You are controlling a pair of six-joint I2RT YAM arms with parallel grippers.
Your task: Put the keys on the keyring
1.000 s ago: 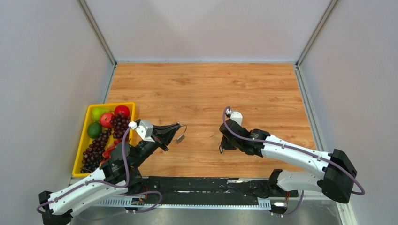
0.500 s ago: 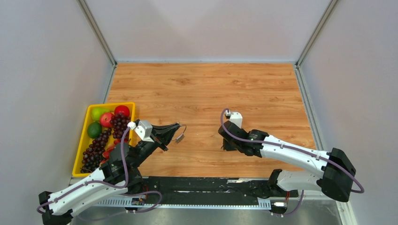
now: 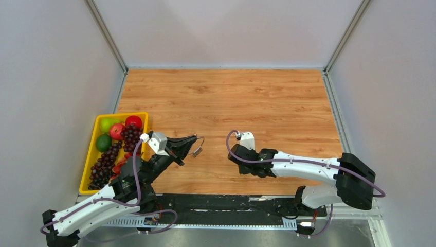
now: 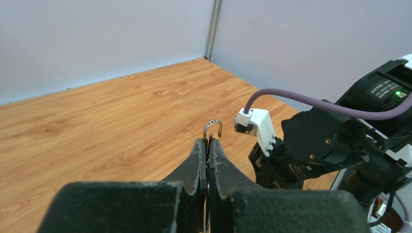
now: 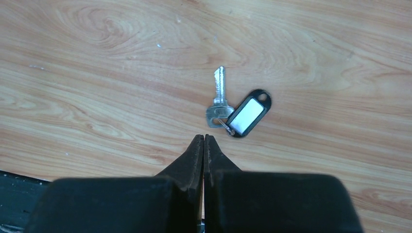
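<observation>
Nearest on my left, a yellow tray [image 3: 86, 177] sits at the edge of the table [image 3: 226, 92], heaped with dark grapes [image 3: 109, 160] and, at its far end, red and green apples [image 3: 133, 121]. My left arm reaches out just beside it. My left gripper [image 4: 208, 144] is clamped tight on the keyring [image 4: 213, 127], held above the wood. Its thin silver wire arches out of my fingertips as a narrow loop. From above, something small and silver dangles from it, too small for me to make out.

Across from it, my right gripper [image 5: 203, 139] is closed on nothing and points down at the boards. A short strip of wood grain separates its tips from the key [image 5: 219, 94]. The key is all silver and lies flat, blade pointing away from me. A small link joins its head to a black tag [image 5: 248, 114] with a white label window, which lies angled to the right. Farther off, the wood runs to the grey walls [image 3: 51, 77]
</observation>
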